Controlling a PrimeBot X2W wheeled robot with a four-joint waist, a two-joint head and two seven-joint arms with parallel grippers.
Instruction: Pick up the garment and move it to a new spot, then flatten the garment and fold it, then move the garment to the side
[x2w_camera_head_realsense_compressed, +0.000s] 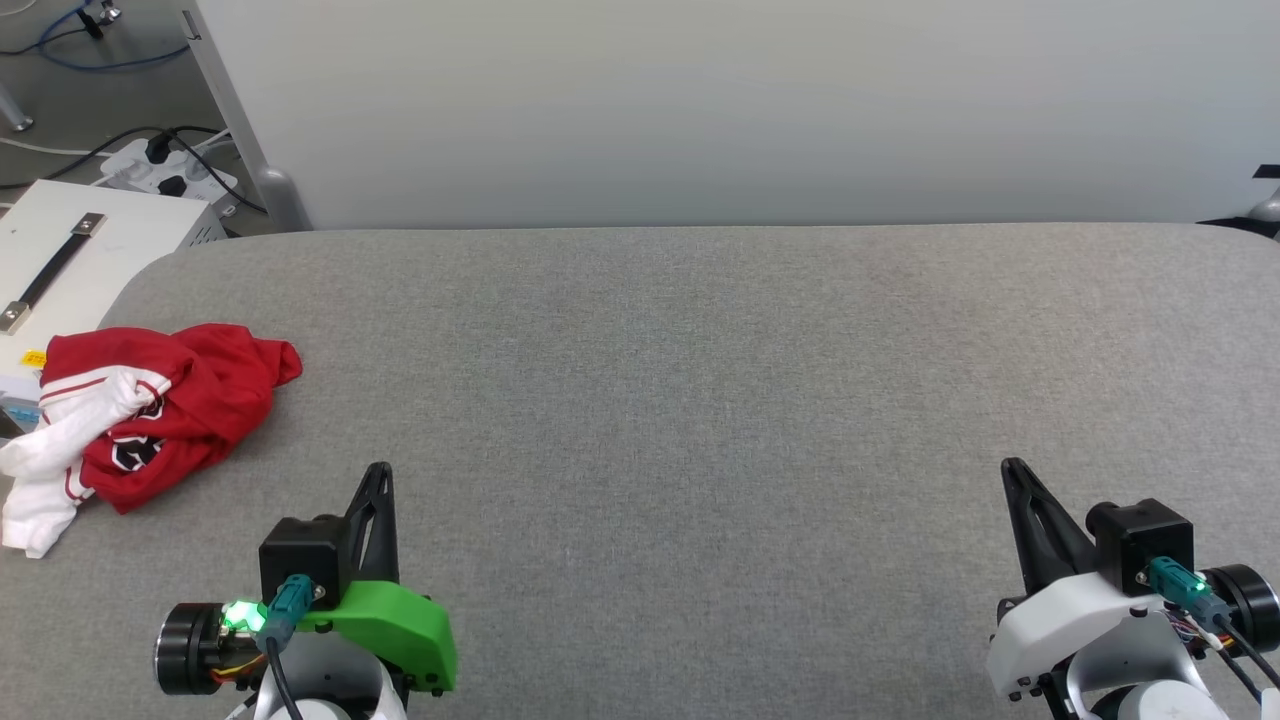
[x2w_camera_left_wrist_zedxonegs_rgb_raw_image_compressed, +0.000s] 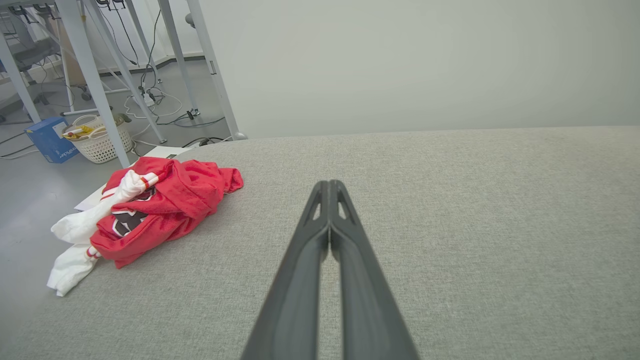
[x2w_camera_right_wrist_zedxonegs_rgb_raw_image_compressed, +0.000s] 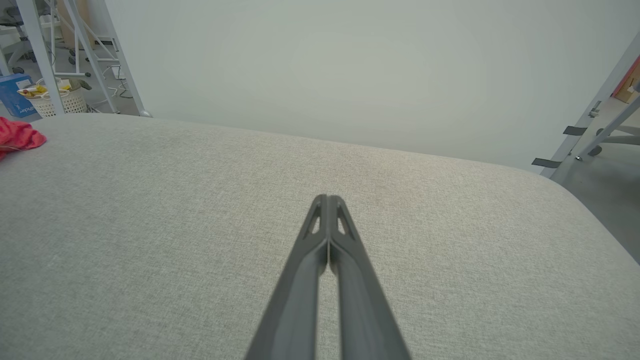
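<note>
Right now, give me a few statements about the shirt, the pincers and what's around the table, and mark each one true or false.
1. The red jersey lies crumpled near the left edge of the grey fabric table. True.
2. The left pincer grips the jersey. False: it is shut on nothing, apart from the jersey.
3. The right pincer stands wide open. False: its fingers are pressed together.
4. A white laundry basket stands on the floor beyond the table. True.

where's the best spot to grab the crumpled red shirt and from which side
Probably take the bunched red body of the garment, its highest heap, not the white sleeve trailing at the table edge. Come from above on its right with the left pincer, opened first; it's shut now.
</note>
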